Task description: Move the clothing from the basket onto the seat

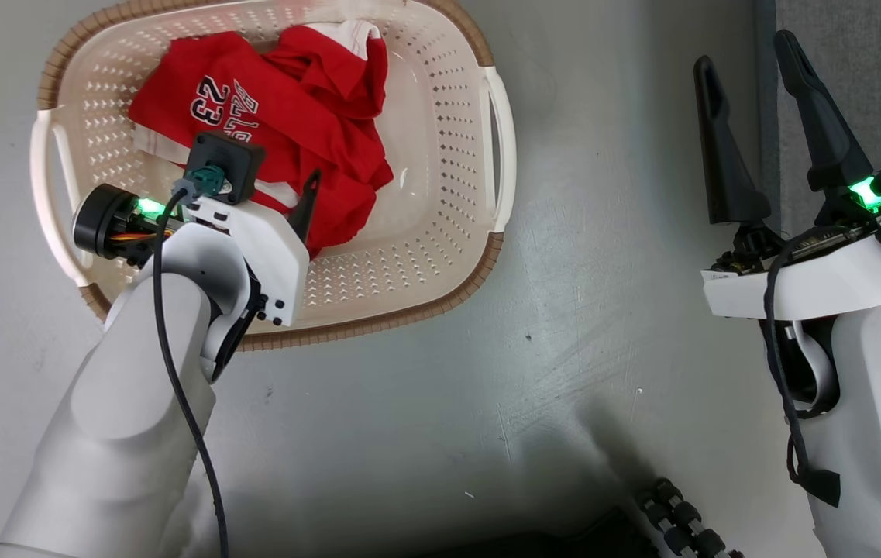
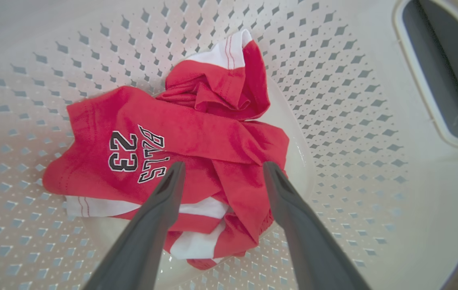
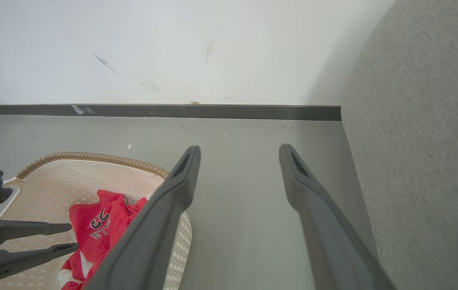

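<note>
Here the basket (image 1: 448, 256) rests on scuffed grey floor (image 1: 603, 310), white wall (image 3: 172, 48) beyond.

Floor (image 1: 579, 325): smooth grey, scuffed, faint sheen, few pale specks. Wall (image 3: 164, 44): plain white, a dark streak and smudges. Dark baseboard (image 3: 253, 112) runs along wall foot. Light soft, even.

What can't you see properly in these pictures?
- Number of garments in the clothing: folds hide it, left wrist view.
- Whether the left gripper touches the cloth: height above it unclear, left wrist view.
- Most of the seat: cut by the right wrist view's edge.
- The basket floor under the heap: covered.
</note>
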